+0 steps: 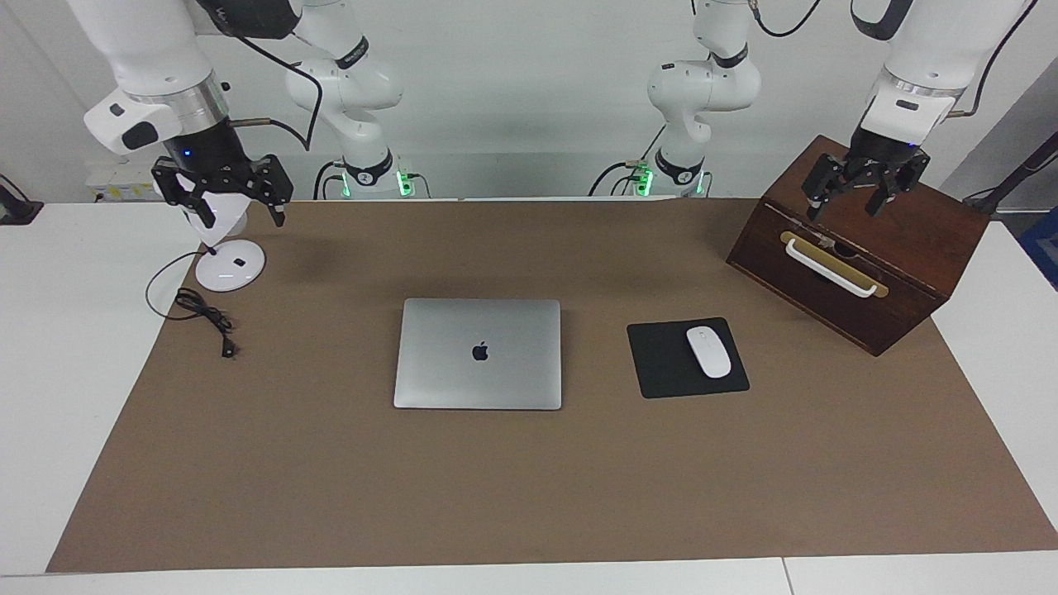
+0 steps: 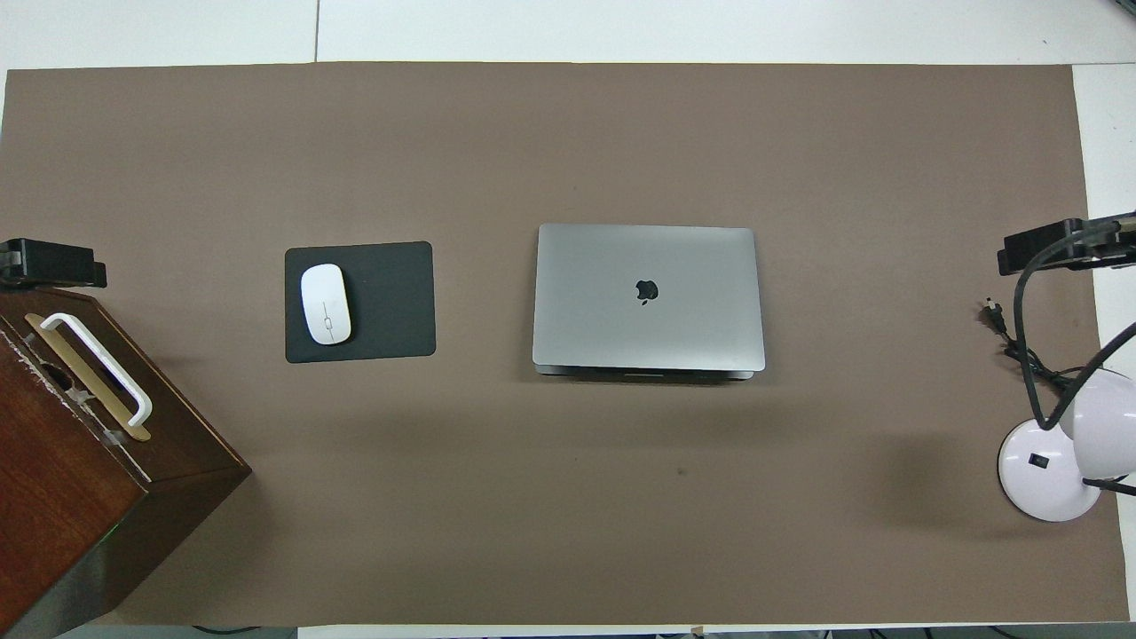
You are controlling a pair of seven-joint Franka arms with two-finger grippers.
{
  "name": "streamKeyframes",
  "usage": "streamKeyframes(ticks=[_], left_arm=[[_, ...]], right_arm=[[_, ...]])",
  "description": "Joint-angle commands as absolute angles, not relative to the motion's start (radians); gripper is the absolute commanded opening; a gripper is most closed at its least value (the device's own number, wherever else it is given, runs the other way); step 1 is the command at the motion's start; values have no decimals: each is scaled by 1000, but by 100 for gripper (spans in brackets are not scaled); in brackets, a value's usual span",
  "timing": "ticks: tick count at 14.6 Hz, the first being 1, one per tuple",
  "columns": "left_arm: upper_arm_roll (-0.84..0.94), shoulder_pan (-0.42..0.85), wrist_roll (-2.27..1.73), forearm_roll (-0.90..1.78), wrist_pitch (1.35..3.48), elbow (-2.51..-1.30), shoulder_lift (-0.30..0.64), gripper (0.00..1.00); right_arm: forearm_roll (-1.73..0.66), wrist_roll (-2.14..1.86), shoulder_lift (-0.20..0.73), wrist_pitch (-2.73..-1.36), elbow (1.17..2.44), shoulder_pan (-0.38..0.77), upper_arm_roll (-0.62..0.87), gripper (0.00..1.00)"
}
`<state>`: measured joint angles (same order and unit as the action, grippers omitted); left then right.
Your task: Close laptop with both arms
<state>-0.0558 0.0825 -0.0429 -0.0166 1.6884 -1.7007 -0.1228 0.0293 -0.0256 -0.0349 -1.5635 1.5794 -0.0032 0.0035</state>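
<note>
The laptop [image 1: 478, 354] lies lid-down at frame centre, long axis across the picture, roughly midway between both empty, wide-open grippers: right gripper [image 1: 235, 208] at upper left over the lamp [image 1: 223, 248], left gripper [image 1: 849, 202] at upper right over the wooden box [image 1: 860, 248].

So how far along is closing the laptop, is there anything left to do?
Looks done: the laptop lies shut, lid flat. Nothing in hand: the left gripper hangs open over the wooden box, the right gripper open over the lamp. Nothing left.
</note>
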Motion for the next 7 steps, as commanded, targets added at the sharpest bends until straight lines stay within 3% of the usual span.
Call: streamKeyframes(ticks=[1,3,7], left_arm=[[1,17,-51,-5,1695,-1683,-100,100],[109,-77,-51,2,1666,-1638,-74,100],[-20,54,-51,-3,1655,-1652,-77,100]], right_arm=[[49,-40,-58,-1511,1594,-20,15,100],[49,-44,-60,-1488,1595,-18,15,100],[49,-60,-61,-1477,1595,-18,15,100]])
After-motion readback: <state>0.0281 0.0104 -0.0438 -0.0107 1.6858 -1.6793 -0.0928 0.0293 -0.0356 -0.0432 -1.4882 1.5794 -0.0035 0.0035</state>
